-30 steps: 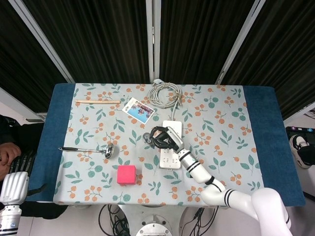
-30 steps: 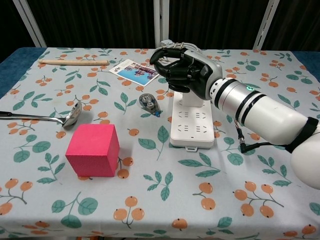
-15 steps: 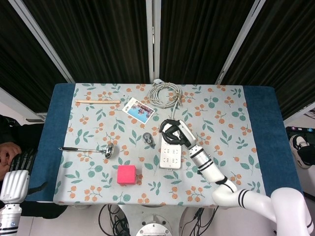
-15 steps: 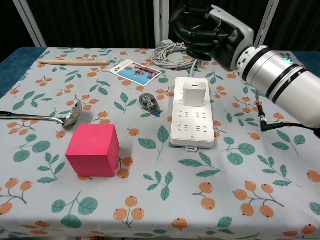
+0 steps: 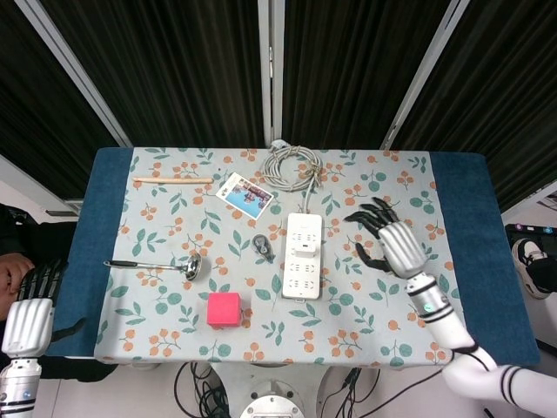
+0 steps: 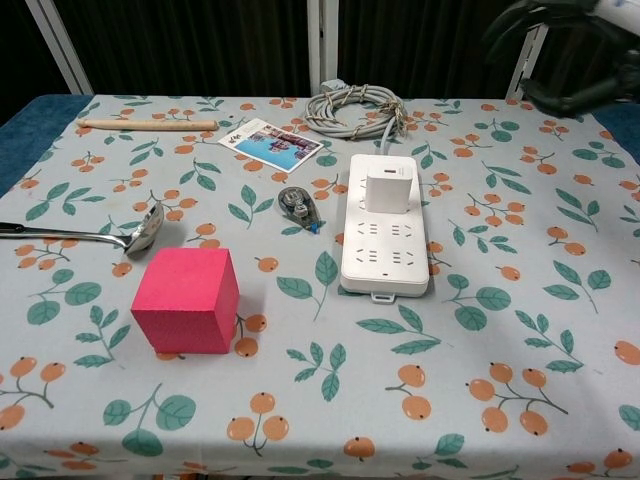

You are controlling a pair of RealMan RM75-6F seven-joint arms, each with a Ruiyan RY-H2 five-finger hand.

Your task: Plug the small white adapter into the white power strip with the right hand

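Observation:
The small white adapter (image 6: 388,190) (image 5: 303,246) stands upright in the far sockets of the white power strip (image 6: 385,255) (image 5: 302,272), which lies mid-table. My right hand (image 5: 389,241) (image 6: 570,50) hovers to the right of the strip, clear of it, with its fingers spread and nothing in them. My left hand (image 5: 30,309) hangs off the table's left edge, low in the head view, holding nothing.
The strip's coiled cable (image 5: 291,165) lies at the back. A tape dispenser (image 6: 297,207), a pink cube (image 6: 188,300), a metal ladle (image 6: 90,235), a postcard (image 6: 268,142) and a wooden stick (image 6: 148,124) lie left of the strip.
My right hand has lifted off the adapter, opened and swung away to the right. The adapter stays standing in the strip.

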